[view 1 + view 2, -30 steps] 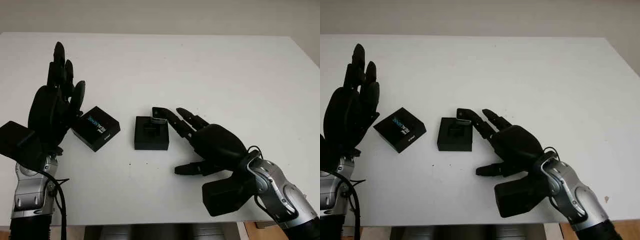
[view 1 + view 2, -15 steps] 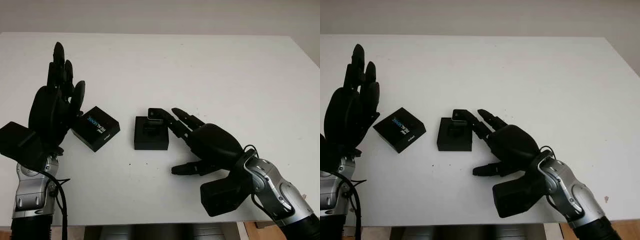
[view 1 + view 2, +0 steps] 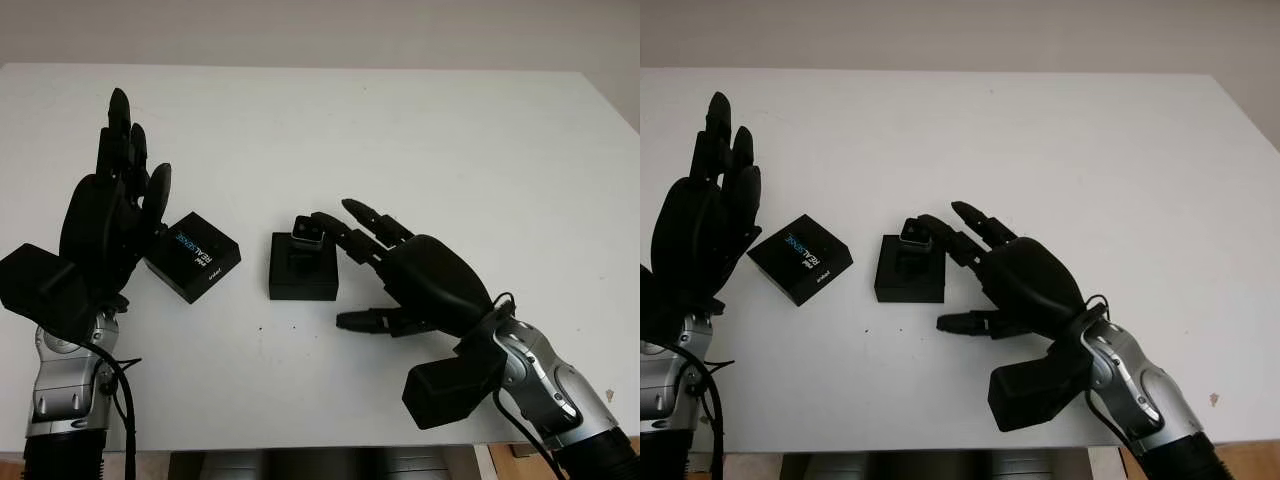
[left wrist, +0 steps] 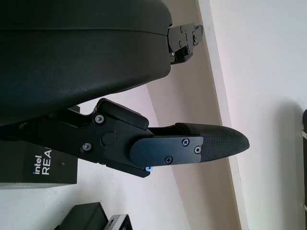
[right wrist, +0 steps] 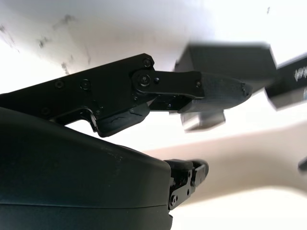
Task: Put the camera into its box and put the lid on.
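While the camera is at the middle of the box's far edge, the next move is the right hand's;
Camera: small silver-faced block [image 3: 307, 232] touched at its side by one fingertip of the right hand [image 3: 425, 280], at the far edge of the box; whether it touches the rim I cannot tell;
Box: open black tray [image 3: 302, 266] at mid-table [image 3: 420, 130], its recess lying toward the robot from the camera;
Right hand: nearer hand by far, fingers [image 3: 345, 238] nearly spread, one fingertip against the camera, thumb held low beside the box;
Judgement: leave the camera where it is and draw the right hand away;
Lid: black printed piece [image 3: 192, 256] left of the box, apart from it;
Left hand: open, raised [image 3: 112, 215] just beside the lid, likely the better one to fetch it.
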You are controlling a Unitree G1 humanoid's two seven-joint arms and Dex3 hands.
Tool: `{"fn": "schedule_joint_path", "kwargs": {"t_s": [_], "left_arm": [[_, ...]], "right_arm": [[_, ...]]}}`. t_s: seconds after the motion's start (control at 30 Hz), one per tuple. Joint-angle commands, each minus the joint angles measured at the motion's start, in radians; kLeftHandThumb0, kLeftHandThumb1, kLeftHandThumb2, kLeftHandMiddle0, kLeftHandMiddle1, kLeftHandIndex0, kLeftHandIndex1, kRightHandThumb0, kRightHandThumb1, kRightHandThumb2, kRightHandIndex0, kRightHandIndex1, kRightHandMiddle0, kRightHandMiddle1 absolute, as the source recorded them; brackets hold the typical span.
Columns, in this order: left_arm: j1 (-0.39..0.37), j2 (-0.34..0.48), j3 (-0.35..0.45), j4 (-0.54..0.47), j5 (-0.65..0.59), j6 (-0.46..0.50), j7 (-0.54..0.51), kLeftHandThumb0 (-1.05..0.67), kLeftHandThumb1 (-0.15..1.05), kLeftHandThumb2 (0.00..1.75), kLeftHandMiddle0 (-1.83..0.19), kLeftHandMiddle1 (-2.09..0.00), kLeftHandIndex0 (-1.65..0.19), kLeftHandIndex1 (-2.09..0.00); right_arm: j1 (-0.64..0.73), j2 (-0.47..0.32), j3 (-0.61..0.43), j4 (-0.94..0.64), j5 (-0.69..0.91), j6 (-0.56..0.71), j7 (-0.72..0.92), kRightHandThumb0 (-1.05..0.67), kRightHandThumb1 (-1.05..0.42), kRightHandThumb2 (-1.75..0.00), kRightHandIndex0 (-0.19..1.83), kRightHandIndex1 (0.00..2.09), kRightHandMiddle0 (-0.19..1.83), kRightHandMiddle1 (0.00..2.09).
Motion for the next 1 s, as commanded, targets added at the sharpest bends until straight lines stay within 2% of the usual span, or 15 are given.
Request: {"fn": "schedule_joint_path", "kwargs": {"t_s": [0.0,0.07,0.13,0.17,0.33,0.47,0.57,0.7,0.87,0.97], "left_arm": [[-0.011,0.001,-0.001,0.003,0.005,-0.019,-0.001,-0.75,1.05,0.48,0.19,0.0,0.19,0.0],[-0.012,0.0,-0.003,0.007,0.004,-0.025,-0.002,-0.75,1.05,0.48,0.19,0.0,0.19,0.0],[-0.011,0.002,-0.006,0.004,0.01,-0.019,0.004,-0.76,1.05,0.48,0.19,-0.01,0.19,0.0],[-0.011,0.002,-0.007,0.003,0.012,-0.018,0.005,-0.76,1.05,0.48,0.19,-0.01,0.19,0.0],[-0.012,0.004,-0.009,0.004,0.018,-0.016,0.007,-0.76,1.05,0.49,0.19,-0.01,0.19,0.0],[-0.015,0.003,-0.009,0.007,0.019,-0.014,0.007,-0.76,1.05,0.49,0.19,-0.01,0.19,0.0],[-0.017,0.001,-0.011,0.006,0.027,-0.008,0.013,-0.78,1.05,0.49,0.19,-0.01,0.19,0.0],[-0.024,0.0,-0.015,0.017,0.027,-0.015,0.008,-0.78,1.05,0.49,0.19,0.0,0.19,0.0],[-0.024,-0.001,-0.016,0.016,0.024,-0.02,0.007,-0.77,1.05,0.5,0.19,0.0,0.19,0.0],[-0.02,-0.002,-0.016,0.006,0.027,-0.008,0.014,-0.78,1.05,0.5,0.19,0.0,0.19,0.0]], "right_arm": [[-0.009,0.01,-0.017,0.024,-0.002,-0.025,-0.051,-0.73,-1.05,-0.43,0.29,0.21,0.28,0.27],[-0.018,0.016,-0.02,0.045,0.006,-0.045,-0.087,-0.72,-1.05,-0.41,0.31,0.23,0.1,0.69],[-0.023,0.022,-0.024,0.062,0.017,-0.061,-0.105,-0.72,-1.05,-0.39,0.3,0.25,-0.01,0.91],[-0.025,0.024,-0.025,0.068,0.021,-0.065,-0.11,-0.72,-1.05,-0.39,0.3,0.26,-0.02,0.95],[-0.03,0.036,-0.036,0.082,0.05,-0.078,-0.117,-0.73,-1.05,-0.37,0.29,0.28,-0.04,1.0],[-0.025,0.081,-0.061,0.074,0.131,-0.056,-0.104,-0.73,-1.05,-0.27,0.28,0.32,-0.04,1.01],[-0.022,0.149,-0.086,0.044,0.24,0.015,-0.057,-0.74,-1.03,-0.13,0.26,0.34,-0.05,0.99],[-0.058,0.244,-0.1,0.002,0.324,0.162,0.002,-0.72,-0.94,-0.04,0.19,0.33,-0.1,0.93],[-0.107,0.315,-0.09,0.013,0.312,0.266,-0.002,-0.74,-0.9,-0.04,0.13,0.32,-0.13,0.88],[-0.134,0.335,-0.076,0.046,0.288,0.281,-0.02,-0.77,-0.89,-0.05,0.13,0.33,-0.11,0.88]]}}
